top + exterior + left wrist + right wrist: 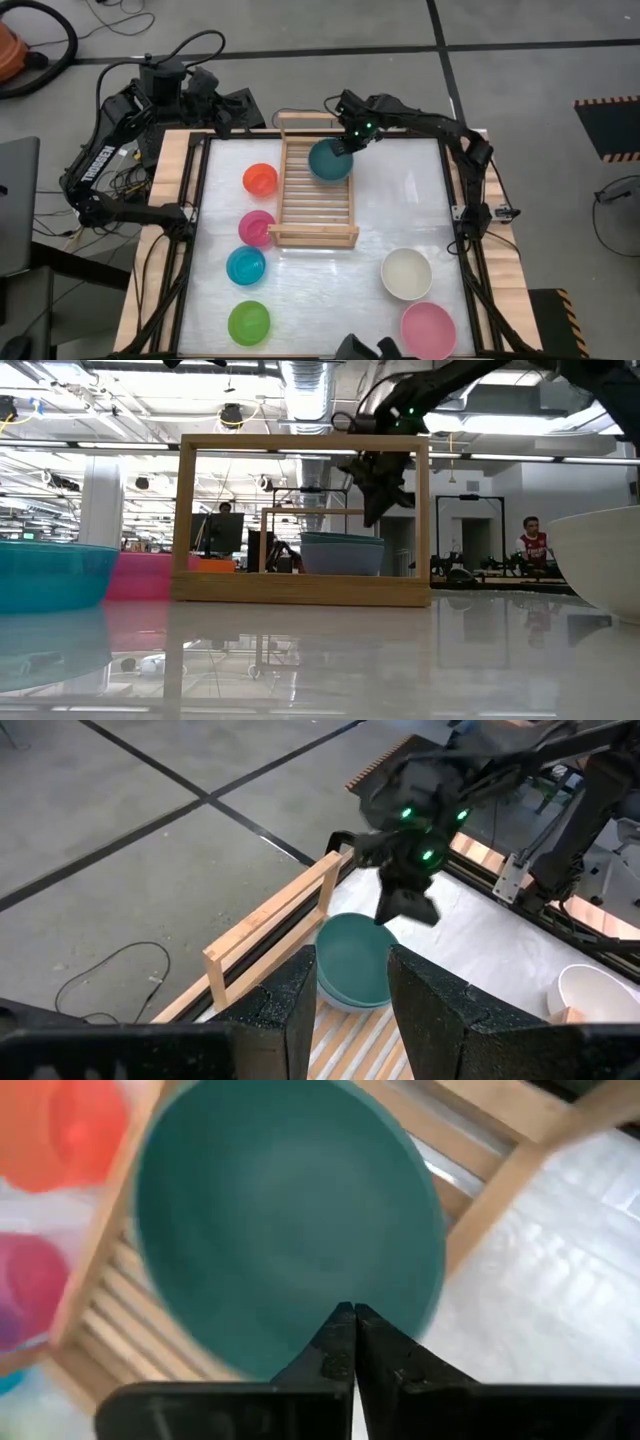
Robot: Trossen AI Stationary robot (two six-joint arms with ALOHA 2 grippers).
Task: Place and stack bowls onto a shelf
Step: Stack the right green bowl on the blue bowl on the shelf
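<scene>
The wooden shelf [316, 195] lies mid-table, its long side running from near to far. At its far end the dark teal bowl [330, 161] sits nested in the grey-blue bowl [341, 560], resting on the slats and reaching over the right rail. My right gripper [347, 141] hangs shut just above the far rim of the teal bowl [280, 1220], and the low view shows a gap between the two. My left gripper [352, 990] is open and waits at the table's far left corner [230, 115], pointing toward the shelf.
Left of the shelf, from far to near, stand the orange-red bowl [260, 180], magenta bowl [256, 227], cyan bowl [246, 266] and lime green bowl [249, 322]. The cream-white bowl [406, 274] and pink bowl [428, 330] stand near right. The shelf's near slats [312, 215] are bare.
</scene>
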